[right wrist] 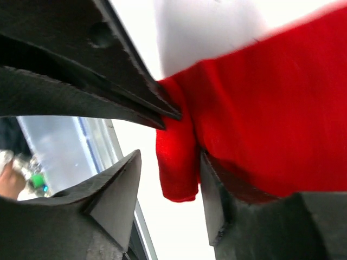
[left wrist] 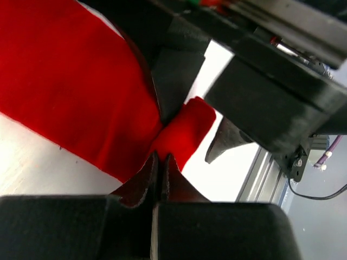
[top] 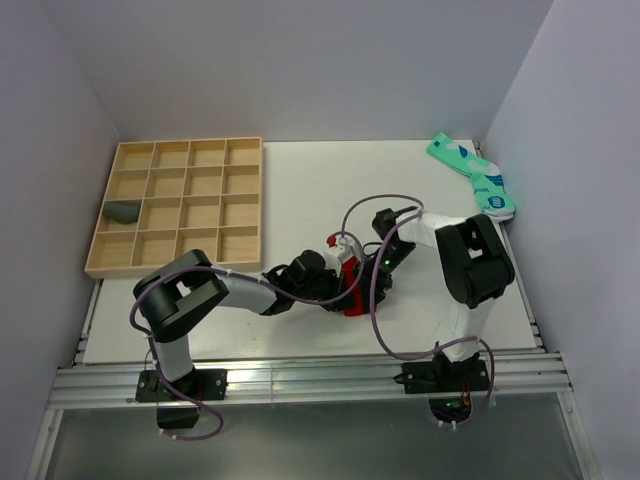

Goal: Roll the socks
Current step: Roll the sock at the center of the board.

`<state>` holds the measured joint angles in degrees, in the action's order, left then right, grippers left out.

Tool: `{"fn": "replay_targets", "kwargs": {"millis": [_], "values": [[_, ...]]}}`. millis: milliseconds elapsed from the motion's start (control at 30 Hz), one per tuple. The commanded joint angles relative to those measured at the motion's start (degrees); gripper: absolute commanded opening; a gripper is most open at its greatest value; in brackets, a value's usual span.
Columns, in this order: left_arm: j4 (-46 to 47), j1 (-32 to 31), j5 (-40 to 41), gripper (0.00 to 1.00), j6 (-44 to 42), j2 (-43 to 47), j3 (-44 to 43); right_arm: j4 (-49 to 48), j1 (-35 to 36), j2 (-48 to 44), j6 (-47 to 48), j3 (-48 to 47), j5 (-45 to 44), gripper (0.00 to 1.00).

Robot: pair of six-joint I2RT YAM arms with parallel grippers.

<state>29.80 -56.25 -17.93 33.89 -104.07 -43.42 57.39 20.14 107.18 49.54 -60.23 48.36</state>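
Two arms over a white table (top: 300, 190), with a wooden tray (top: 180, 205) at its left as reference.

(a) Red sock (top: 352, 300): lies on the table right of the tray, nearer the arm bases than the tray's near right corner. From above only a narrow strip shows; both claws cover the rest, and its white markings show near its far tip.

(b) Left gripper (left wrist: 160, 160): closed, its tips pressed together on the edge of the red sock, beside a small bunched fold.

(c) Right gripper (right wrist: 168, 162): spread apart, straddling that fold. One finger (right wrist: 217, 184) touches the fabric; the other stands clear of it. Its wrist view is blurred and cut off by the fingers.

(d) Grey sock (top: 122, 211): bunched in a compartment of the tray's leftmost column, its shape hard to read.

(e) Mint-green socks (top: 475, 178): well right of the tray, about level with its far edge, against the right wall.
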Motion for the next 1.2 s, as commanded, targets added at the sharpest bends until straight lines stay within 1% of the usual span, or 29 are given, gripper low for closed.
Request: {"fn": "replay_targets", "kwargs": {"millis": [0,67,133,200,233,367,467,600,700,733,867,1000,1100,1133,1167], "values": [[-10.11,0.09,-0.26,0.00,2.41,-0.69,-0.96,-10.00,-0.19,-6.71,-4.00,1.51,-3.79,0.57],[-11.77,0.26,0.35,0.00,3.02,-1.04,-0.88,-11.41,-0.36,-9.69,-6.73,1.95,-4.93,0.59],[-11.52,0.79,-0.69,0.00,3.81,-1.05,-0.44,-14.92,-0.71,-12.32,-10.67,3.01,-8.01,0.62],[-10.64,1.14,-1.05,0.00,5.04,-0.52,0.61,-17.38,-1.15,-13.83,-12.27,4.06,-10.55,0.63],[-10.55,1.49,-1.14,0.00,5.13,-0.43,0.79,-18.79,-1.77,-14.79,-15.41,4.59,-11.78,0.64],[-9.76,1.93,-1.93,0.00,6.36,-0.25,1.76,-20.20,-3.70,-15.59,-17.45,5.73,-13.37,0.65],[-9.50,2.46,-3.07,0.00,8.38,-0.87,1.76,-21.87,-6.07,-17.61,-17.63,7.57,-13.90,0.64],[-9.58,4.21,-9.03,0.00,10.84,-2.36,1.76,-24.77,-8.98,-23.14,-14.40,10.91,-14.60,0.64],[-12.13,5.80,-12.38,0.00,11.64,-3.24,0.62,-26.54,-9.42,-29.81,-11.93,14.60,-15.58,0.65],[-14.05,6.41,-14.30,0.00,11.73,-3.42,-0.25,-26.27,-9.42,-32.70,-9.31,15.22,-15.40,0.65],[-18.71,7.03,-17.57,0.00,13.12,-4.82,-2.80,-25.57,-8.28,-38.52,-5.60,16.81,-13.47,0.63],[-20.31,7.73,-22.57,0.00,16.20,-7.63,-4.48,-24.78,-5.65,-43.62,-0.60,19.35,-11.71,0.62],[-23.55,7.82,-24.25,0.00,16.38,-9.30,-6.50,-26.09,-0.38,-48.28,1.26,23.39,-13.02,0.62],[-23.91,7.82,-24.60,0.00,16.82,-9.48,-6.85,-26.53,3.20,-50.38,1.52,24.44,-14.33,0.62],[-24.26,7.82,-25.13,0.00,17.35,-9.83,-7.46,-27.23,4.89,-51.53,1.87,26.37,-14.69,0.62]]}}
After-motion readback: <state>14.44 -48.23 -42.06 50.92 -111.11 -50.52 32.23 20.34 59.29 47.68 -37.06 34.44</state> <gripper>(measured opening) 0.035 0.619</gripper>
